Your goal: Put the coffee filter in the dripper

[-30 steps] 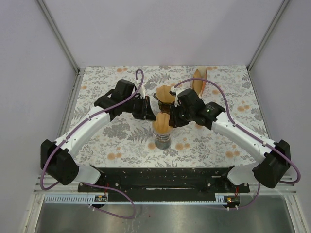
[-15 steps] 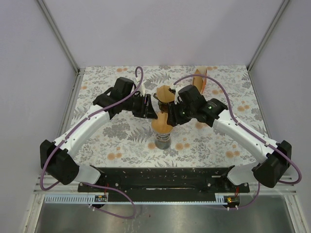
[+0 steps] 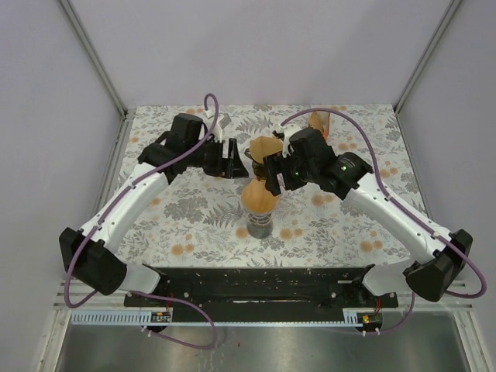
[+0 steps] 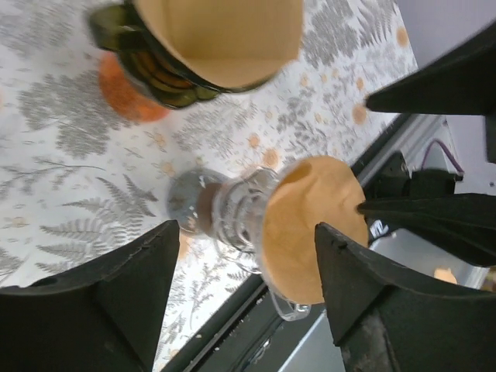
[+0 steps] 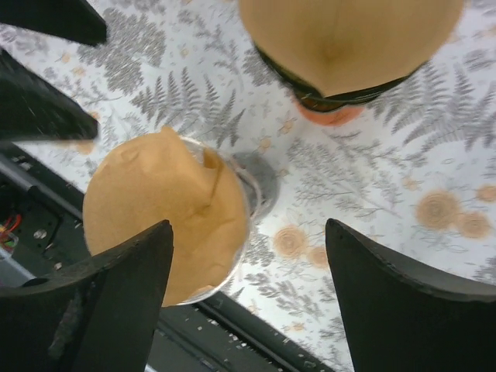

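Left end effector (image 3: 232, 159) and right end effector (image 3: 273, 177) have just opened, empty, leaving the tan paper filter (image 3: 259, 198) seated in the clear glass dripper (image 3: 260, 226).

both arms reach inward; left end effector (image 3: 230, 159) and right end effector (image 3: 273, 173) face each other, jaws spread.

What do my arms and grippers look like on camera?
The left arm and right arm match: white links between bulky black joints. A thin purple cable loops along each. The left gripper and right gripper are black, each with two broad matte fingers tapering to blunt tips.
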`<state>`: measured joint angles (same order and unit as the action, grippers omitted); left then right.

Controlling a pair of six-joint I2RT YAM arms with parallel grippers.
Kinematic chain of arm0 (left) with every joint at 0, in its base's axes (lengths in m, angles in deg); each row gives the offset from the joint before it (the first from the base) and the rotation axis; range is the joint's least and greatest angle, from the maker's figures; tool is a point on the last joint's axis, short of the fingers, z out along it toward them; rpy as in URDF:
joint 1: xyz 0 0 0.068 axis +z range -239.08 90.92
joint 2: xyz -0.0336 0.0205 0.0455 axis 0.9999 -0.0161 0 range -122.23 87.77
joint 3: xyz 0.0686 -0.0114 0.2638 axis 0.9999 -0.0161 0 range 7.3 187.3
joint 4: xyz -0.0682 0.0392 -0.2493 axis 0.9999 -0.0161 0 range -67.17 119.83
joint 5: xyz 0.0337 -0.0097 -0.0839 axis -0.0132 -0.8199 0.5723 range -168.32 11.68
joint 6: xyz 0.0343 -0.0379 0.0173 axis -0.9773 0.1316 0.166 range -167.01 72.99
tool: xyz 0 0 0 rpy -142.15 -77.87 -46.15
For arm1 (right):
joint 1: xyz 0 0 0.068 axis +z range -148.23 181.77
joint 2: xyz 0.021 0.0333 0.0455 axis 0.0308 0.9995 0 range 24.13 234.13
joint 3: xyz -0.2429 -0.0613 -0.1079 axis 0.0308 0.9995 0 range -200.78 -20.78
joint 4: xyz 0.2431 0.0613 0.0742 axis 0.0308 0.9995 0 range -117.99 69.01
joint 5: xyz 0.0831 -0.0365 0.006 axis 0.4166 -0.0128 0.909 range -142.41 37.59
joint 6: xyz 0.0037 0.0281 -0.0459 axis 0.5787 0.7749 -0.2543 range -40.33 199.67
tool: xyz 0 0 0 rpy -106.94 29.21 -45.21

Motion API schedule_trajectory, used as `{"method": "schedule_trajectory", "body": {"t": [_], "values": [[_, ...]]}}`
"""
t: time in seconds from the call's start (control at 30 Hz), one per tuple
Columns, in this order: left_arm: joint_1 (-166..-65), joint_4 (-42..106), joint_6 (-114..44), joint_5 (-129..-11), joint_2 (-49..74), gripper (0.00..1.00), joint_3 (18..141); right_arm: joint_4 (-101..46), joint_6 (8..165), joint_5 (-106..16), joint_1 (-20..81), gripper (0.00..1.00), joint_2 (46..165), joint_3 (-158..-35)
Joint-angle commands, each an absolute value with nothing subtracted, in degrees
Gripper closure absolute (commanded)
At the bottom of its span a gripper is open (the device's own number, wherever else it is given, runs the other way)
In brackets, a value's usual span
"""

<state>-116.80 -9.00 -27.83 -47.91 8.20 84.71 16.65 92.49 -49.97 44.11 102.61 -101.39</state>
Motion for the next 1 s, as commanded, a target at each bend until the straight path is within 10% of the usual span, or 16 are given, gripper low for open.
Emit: {"method": "schedule_trajectory", "body": {"t": [0.0, 0.27, 0.97], "values": [[-110.63, -7.35, -31.18, -51.33, 12.79, 0.22, 88.16, 17.10, 89.69, -59.86, 42.38, 0.09, 97.35, -105.59], [-99.20, 3.36, -39.09, -68.29, 19.04, 0.01, 79.12, 14.82, 90.03, -60.15, 25.87, 0.01, 95.06, -100.24], [-75.89, 45.37, -44.72, -68.92, 20.79, 0.01, 40.63, -30.33, 91.45, -67.26, 4.84, 0.01, 87.85, -59.46]]}}
